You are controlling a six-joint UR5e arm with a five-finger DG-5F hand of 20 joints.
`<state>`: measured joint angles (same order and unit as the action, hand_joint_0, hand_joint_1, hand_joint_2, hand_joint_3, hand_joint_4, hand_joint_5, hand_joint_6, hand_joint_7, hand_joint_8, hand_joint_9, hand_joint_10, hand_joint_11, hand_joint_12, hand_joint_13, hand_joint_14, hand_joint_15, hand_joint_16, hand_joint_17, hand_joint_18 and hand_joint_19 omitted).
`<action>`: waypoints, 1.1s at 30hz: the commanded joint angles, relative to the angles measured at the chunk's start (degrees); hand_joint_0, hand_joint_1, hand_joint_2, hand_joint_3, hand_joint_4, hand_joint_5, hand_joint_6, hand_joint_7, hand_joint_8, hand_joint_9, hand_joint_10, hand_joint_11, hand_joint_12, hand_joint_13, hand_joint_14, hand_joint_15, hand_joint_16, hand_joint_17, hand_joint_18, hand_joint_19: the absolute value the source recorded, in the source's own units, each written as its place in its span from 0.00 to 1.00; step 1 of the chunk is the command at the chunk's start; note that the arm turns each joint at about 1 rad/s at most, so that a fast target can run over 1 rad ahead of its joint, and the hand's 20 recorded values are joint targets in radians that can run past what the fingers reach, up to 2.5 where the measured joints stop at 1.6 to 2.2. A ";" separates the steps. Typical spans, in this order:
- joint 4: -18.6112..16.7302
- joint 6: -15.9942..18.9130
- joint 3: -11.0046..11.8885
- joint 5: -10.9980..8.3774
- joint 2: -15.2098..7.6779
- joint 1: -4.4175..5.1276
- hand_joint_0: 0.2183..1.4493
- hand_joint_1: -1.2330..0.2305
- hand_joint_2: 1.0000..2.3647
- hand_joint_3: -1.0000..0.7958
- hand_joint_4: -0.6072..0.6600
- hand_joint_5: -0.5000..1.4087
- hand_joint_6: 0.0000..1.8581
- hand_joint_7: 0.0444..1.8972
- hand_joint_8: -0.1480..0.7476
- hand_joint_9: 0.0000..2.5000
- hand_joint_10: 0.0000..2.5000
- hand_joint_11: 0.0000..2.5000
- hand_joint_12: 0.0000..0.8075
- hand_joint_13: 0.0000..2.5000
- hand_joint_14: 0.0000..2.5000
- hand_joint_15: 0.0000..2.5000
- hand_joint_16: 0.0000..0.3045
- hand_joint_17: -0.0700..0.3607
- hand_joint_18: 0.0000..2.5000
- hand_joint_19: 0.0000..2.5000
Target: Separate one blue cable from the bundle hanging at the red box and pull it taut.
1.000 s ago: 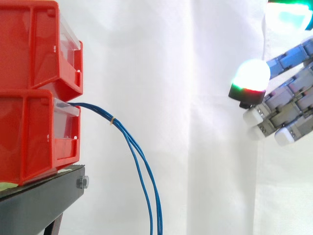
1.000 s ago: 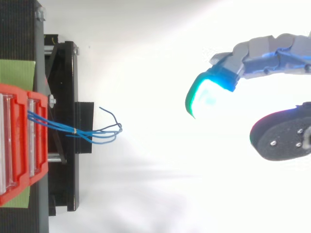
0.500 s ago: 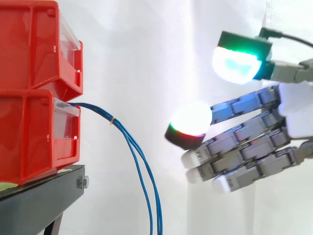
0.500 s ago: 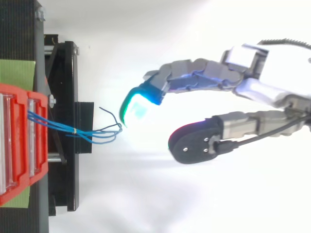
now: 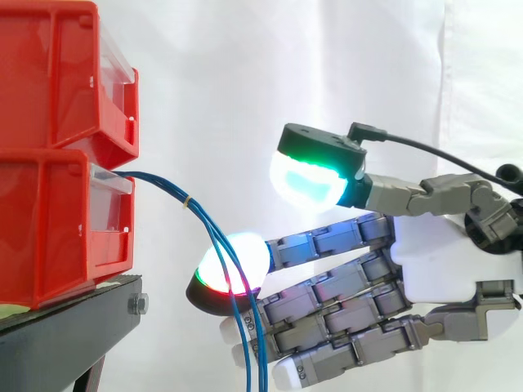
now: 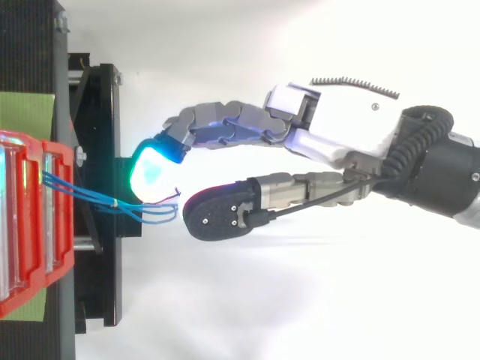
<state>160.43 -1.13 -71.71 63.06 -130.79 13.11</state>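
From the side, the blue cables (image 5: 176,192) leave the lower red box (image 5: 57,220) and hang to its right, crossing a glowing fingertip (image 5: 253,253) of the spread hand (image 5: 441,261).

From above, the hand (image 6: 337,139) has its thumb held apart from the fingers, and both reach the cable ends (image 6: 90,195) beyond the box (image 6: 64,225).

Robotics laboratory test bench: stacked red bins (image 5: 57,147) on a black metal stand (image 5: 65,343), screened behind by a plain white curtain (image 5: 245,82), with a multi-fingered robot hand (image 5: 441,261) entering from the right
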 commanded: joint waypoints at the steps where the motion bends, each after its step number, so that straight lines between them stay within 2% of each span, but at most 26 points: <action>1: -0.03 -0.19 0.34 -0.05 -0.25 -0.28 0.29 0.48 0.01 0.33 0.72 0.16 0.27 0.47 0.48 0.16 0.00 0.11 0.44 0.08 0.00 0.03 0.18 0.45 0.09 0.13; 6: -1.96 -0.98 0.43 0.22 -2.45 -0.54 0.29 0.48 0.01 0.33 0.72 0.16 0.27 0.47 0.48 0.16 0.00 0.10 0.44 0.08 0.00 0.03 0.18 0.45 0.09 0.13; 9: -4.07 -0.11 2.45 0.92 -4.82 -0.89 0.29 0.48 0.01 0.33 0.72 0.16 0.27 0.47 0.48 0.16 0.00 0.10 0.44 0.08 0.00 0.03 0.18 0.45 0.09 0.13; 10: -3.98 -0.11 3.60 1.71 -4.91 -0.80 0.29 0.48 0.01 0.33 0.72 0.16 0.27 0.47 0.48 0.16 0.00 0.10 0.44 0.08 0.00 0.03 0.18 0.45 0.09 0.13; 12: -3.89 -0.54 3.68 2.24 -4.91 -0.45 0.29 0.48 0.01 0.33 0.72 0.16 0.27 0.47 0.48 0.16 0.00 0.11 0.44 0.08 0.00 0.03 0.18 0.45 0.09 0.13; 14: -3.89 -0.98 4.12 2.15 -4.82 -0.28 0.28 0.49 0.00 0.32 0.72 0.16 0.27 0.47 0.48 0.16 0.00 0.10 0.44 0.08 0.00 0.03 0.18 0.45 0.09 0.14; 16: -3.81 -1.07 4.74 2.42 -4.91 -0.28 0.26 0.55 0.00 0.28 0.72 0.16 0.27 0.47 0.49 0.17 0.00 0.11 0.45 0.09 0.00 0.04 0.18 0.46 0.10 0.15; 20: -3.98 -1.25 4.83 2.24 -4.91 -0.19 0.23 0.59 0.00 0.28 0.75 0.17 0.27 0.48 0.51 0.19 0.00 0.11 0.47 0.11 0.00 0.05 0.19 0.47 0.12 0.15; 23: -4.95 -1.42 4.83 2.33 -4.91 -0.10 0.22 0.56 0.00 0.28 0.76 0.17 0.27 0.49 0.52 0.20 0.00 0.12 0.47 0.13 0.00 0.05 0.19 0.47 0.13 0.14; 25: -5.39 -1.77 4.83 2.33 -4.91 -0.10 0.23 0.49 0.00 0.28 0.76 0.18 0.27 0.50 0.52 0.21 0.00 0.12 0.47 0.14 0.00 0.06 0.19 0.46 0.14 0.15; 28: -6.09 -2.65 4.83 2.33 -4.91 -0.10 0.24 0.45 0.00 0.28 0.74 0.18 0.27 0.52 0.51 0.22 0.00 0.13 0.46 0.15 0.00 0.06 0.18 0.45 0.15 0.15; 33: -7.67 -3.53 4.83 2.42 -4.91 0.16 0.26 0.41 0.00 0.28 0.73 0.18 0.27 0.53 0.50 0.22 0.00 0.13 0.45 0.15 0.00 0.06 0.18 0.44 0.16 0.15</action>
<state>153.77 -4.05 -66.88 65.37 -135.70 13.13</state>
